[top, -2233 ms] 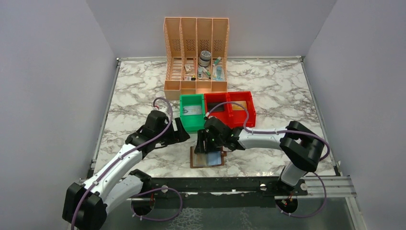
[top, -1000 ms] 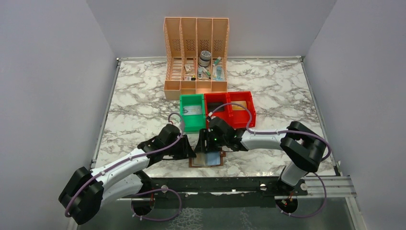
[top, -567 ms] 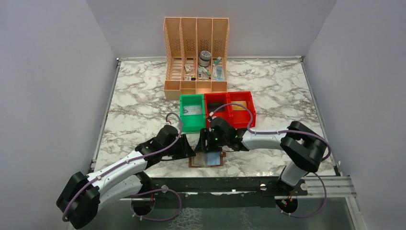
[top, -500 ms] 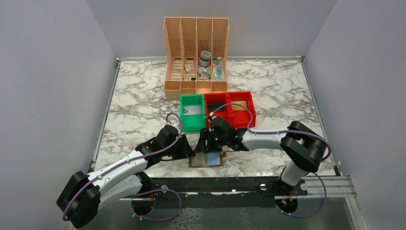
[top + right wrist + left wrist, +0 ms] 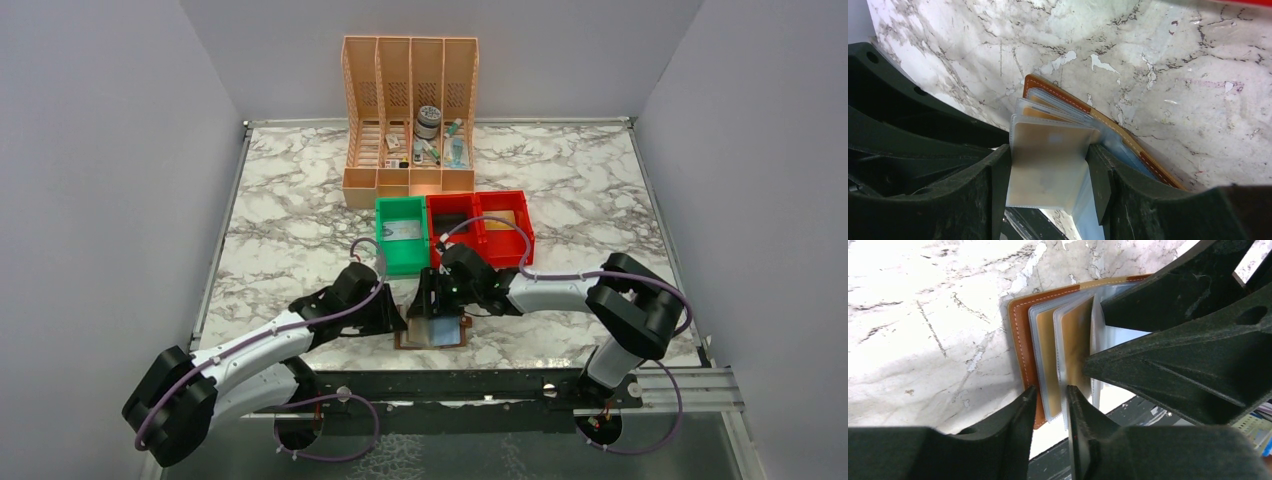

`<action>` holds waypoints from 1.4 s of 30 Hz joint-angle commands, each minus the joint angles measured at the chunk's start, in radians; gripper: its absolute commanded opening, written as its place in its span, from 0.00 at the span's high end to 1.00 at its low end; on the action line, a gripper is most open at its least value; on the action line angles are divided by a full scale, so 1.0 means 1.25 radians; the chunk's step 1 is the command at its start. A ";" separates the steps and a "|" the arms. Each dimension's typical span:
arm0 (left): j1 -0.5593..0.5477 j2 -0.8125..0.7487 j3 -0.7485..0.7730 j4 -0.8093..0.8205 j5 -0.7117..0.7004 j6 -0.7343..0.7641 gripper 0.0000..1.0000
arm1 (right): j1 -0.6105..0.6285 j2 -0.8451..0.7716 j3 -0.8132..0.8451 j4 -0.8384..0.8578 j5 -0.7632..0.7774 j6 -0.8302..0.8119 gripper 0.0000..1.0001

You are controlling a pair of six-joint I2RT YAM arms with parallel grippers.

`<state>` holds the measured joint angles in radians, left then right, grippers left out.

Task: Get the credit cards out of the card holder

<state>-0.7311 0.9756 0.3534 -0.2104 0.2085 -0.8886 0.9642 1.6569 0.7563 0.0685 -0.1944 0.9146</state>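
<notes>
The brown card holder lies open at the table's near edge, its clear sleeves fanned out. My right gripper comes down on it from behind. In the right wrist view this gripper is shut across one raised sleeve holding a pale card, above the holder's cover. My left gripper sits at the holder's left edge. In the left wrist view its jaws stand narrowly apart around the corner of a sleeve with a tan card, beside the brown cover.
A green bin and a red bin stand just behind the grippers, each with something flat inside. The peach file organiser with small items is at the back. The table's front edge and black rail lie right below the holder.
The left arm came down and toward the near edge to the holder's left edge, and is still moving. The right gripper has kept its hold on the sleeve.
</notes>
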 commanded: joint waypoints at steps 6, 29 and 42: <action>-0.009 -0.024 0.075 -0.143 -0.154 0.028 0.58 | -0.013 0.006 -0.044 -0.047 -0.016 -0.001 0.43; -0.029 -0.055 0.041 0.098 0.101 0.023 0.46 | -0.014 0.008 -0.043 -0.039 -0.017 0.008 0.44; -0.031 -0.115 0.021 0.069 0.084 0.008 0.49 | -0.024 -0.010 -0.066 -0.003 -0.035 0.028 0.44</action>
<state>-0.7616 0.8948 0.4072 -0.0925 0.2913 -0.8673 0.9451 1.6390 0.7143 0.1108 -0.2279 0.9379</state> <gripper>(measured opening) 0.519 0.562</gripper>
